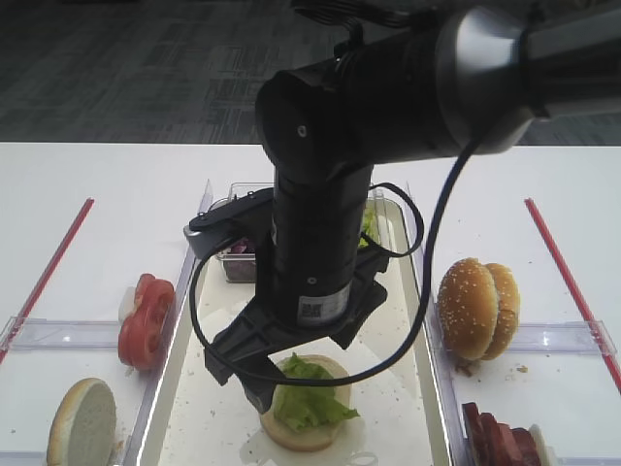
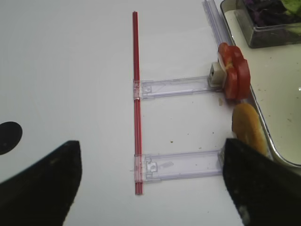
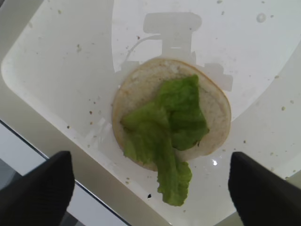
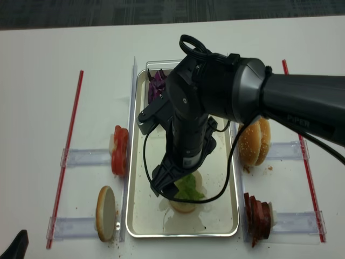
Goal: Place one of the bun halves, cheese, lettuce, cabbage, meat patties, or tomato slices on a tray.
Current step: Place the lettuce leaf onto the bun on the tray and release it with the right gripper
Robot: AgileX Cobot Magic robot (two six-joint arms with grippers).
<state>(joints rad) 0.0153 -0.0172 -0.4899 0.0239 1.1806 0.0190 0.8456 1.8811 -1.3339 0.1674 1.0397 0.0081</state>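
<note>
A bun half [image 3: 214,108] lies cut face up on the tray [image 3: 66,61], with a light-green lettuce [image 3: 164,122] leaf spread over it and hanging off its edge. My right gripper [image 3: 150,190] hovers just above them, open wide, with nothing between its fingers [image 3: 40,188]. From the high view the right arm covers the middle of the tray [image 1: 398,388]. My left gripper [image 2: 150,188] is open and empty over the white table, left of the tray. Close to it are the tomato slices [image 2: 233,70] and another bun half [image 2: 249,127] standing on edge.
A clear tub with purple cabbage [image 1: 241,257] sits at the tray's far end. Sesame buns [image 1: 478,306] and meat patties [image 1: 500,437] stand in clear holders on the right, tomato slices [image 1: 146,320] and a bun half [image 1: 82,422] on the left. Red strips [image 2: 136,94] lie at the holders' outer ends.
</note>
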